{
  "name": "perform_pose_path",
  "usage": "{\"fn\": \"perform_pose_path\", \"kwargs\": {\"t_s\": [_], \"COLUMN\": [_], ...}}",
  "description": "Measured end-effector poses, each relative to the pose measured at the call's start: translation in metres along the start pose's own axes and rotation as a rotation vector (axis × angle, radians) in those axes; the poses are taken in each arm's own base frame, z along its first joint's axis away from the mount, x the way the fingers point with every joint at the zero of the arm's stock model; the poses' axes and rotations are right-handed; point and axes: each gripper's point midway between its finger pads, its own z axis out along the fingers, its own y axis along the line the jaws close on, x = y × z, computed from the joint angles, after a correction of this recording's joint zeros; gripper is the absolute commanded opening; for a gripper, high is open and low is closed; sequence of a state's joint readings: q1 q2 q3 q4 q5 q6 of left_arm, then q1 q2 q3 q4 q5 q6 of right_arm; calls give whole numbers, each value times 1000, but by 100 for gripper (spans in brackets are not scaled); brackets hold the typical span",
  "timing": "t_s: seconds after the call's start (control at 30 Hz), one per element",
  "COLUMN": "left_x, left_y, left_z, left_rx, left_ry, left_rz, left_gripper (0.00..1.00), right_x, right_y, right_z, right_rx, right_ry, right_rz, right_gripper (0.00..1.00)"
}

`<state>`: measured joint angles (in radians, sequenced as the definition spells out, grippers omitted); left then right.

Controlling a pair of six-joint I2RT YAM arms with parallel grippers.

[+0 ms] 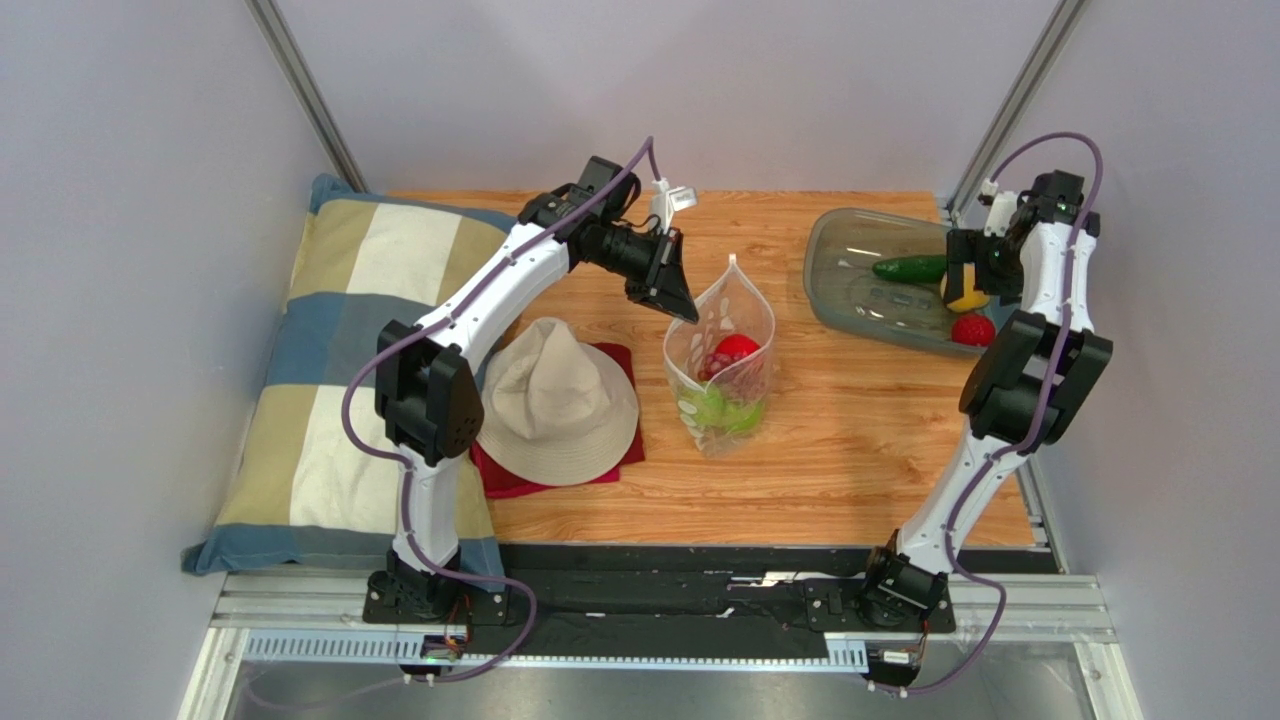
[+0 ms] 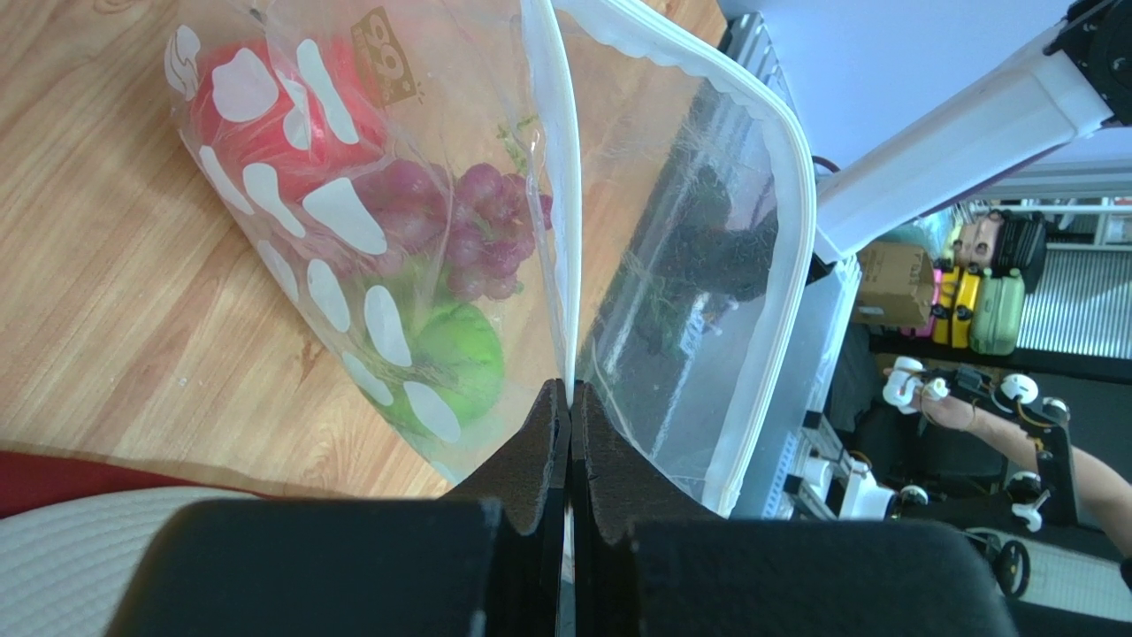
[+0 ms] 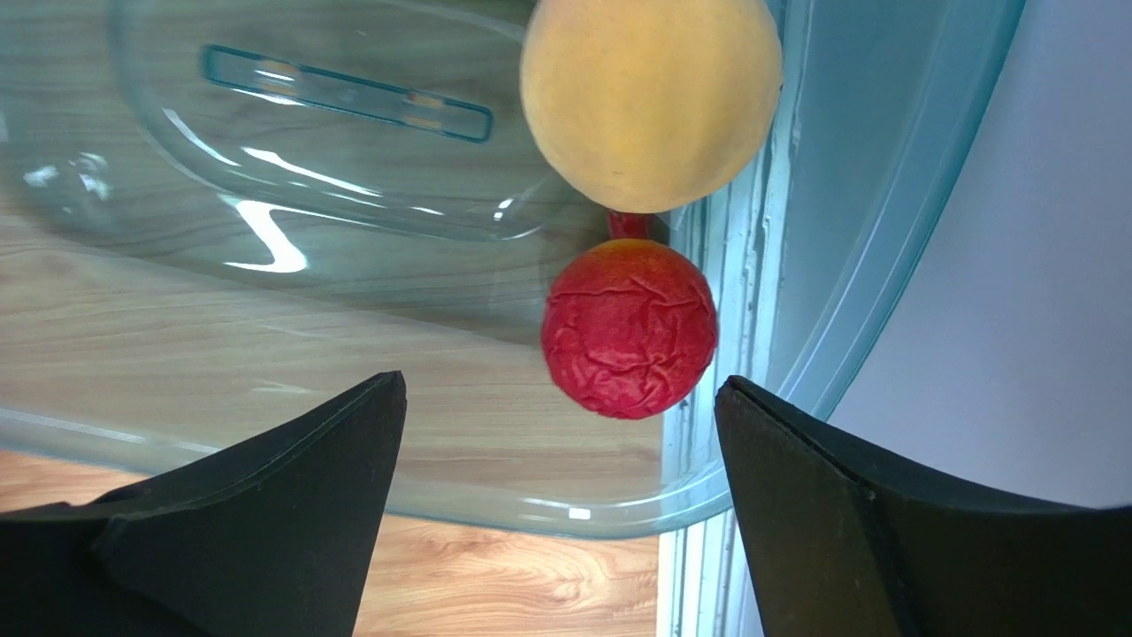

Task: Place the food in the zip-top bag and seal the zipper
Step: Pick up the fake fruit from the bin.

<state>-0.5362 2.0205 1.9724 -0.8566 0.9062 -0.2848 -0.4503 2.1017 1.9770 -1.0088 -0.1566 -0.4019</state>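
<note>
The polka-dot zip-top bag (image 1: 724, 368) stands open mid-table, holding a red ball (image 1: 735, 350), purple grapes (image 2: 481, 230) and green balls (image 1: 726, 408). My left gripper (image 1: 684, 305) is shut on the bag's mouth edge (image 2: 569, 266), holding the zipper strip (image 2: 787, 252) open; in the left wrist view the gripper (image 2: 570, 393) pinches the white rim. My right gripper (image 1: 977, 275) is open above the grey tray (image 1: 849, 285), where a red ball (image 3: 629, 327), an orange ball (image 3: 651, 96) and a dark green long piece (image 1: 909, 269) lie. The red ball lies ahead of the gripper (image 3: 558, 398), between its open jaws.
A beige hat (image 1: 558, 401) sits on a red cloth (image 1: 519, 477) left of the bag. A checked pillow (image 1: 343, 360) lies at the far left. The tray sits at the table's right back corner against the frame post.
</note>
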Motion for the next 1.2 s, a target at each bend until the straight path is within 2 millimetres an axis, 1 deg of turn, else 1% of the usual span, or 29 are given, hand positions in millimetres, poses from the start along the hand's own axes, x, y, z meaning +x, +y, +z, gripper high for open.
{"fn": "perform_pose_path", "kwargs": {"t_s": [0.1, 0.2, 0.27, 0.37, 0.47, 0.57, 0.6, 0.67, 0.7, 0.8, 0.87, 0.93, 1.0, 1.1, 1.13, 1.2], "left_x": [0, 0, 0, 0, 1, 1, 1, 1, 1, 1, 1, 1, 1, 1, 1, 1], "left_y": [0, 1, 1, 1, 2, 3, 4, 5, 5, 5, 5, 5, 5, 5, 5, 5], "left_z": [0, 0, 1, 1, 1, 2, 3, 3, 3, 3, 3, 3, 3, 3, 3, 3], "left_rx": [0, 0, 0, -1, -1, -1, -2, -2, -2, -2, -3, -2, -2, -2, -2, -2], "left_ry": [0, 1, 1, 2, 3, 5, 6, 7, 7, 7, 7, 7, 7, 7, 7, 7], "left_rz": [0, -1, -1, -2, -5, -7, -8, -10, -10, -10, -10, -10, -10, -10, -10, -10], "left_gripper": [0, 0, 0, 0, 0, 0, 0, 0, 0, 0, 0, 0, 0, 0, 0, 0], "right_x": [11, 25, 31, 39, 45, 48, 48, 46, 46, 44, 41, 36, 26, -4, -18, -43], "right_y": [-5, -6, -6, -3, 0, 4, 6, 8, 9, 13, 15, 21, 29, 56, 68, 100], "right_z": [15, 32, 40, 49, 55, 58, 59, 59, 60, 60, 57, 49, 30, -20, -42, -89], "right_rx": [17, 15, 12, 1, -8, -17, -21, -26, -27, -40, -52, -73, -107, -202, -237, -313], "right_ry": [46, 99, 120, 147, 165, 176, 177, 171, 168, 162, 151, 130, 88, -37, -97, -221], "right_rz": [-7, -4, -4, -2, -1, -3, -4, -3, -3, 0, -1, 2, 8, 15, 11, -16], "right_gripper": [90, 87, 86, 86, 81, 63, 55, 48, 40, 31, 29, 28, 28, 28, 28, 28]}}
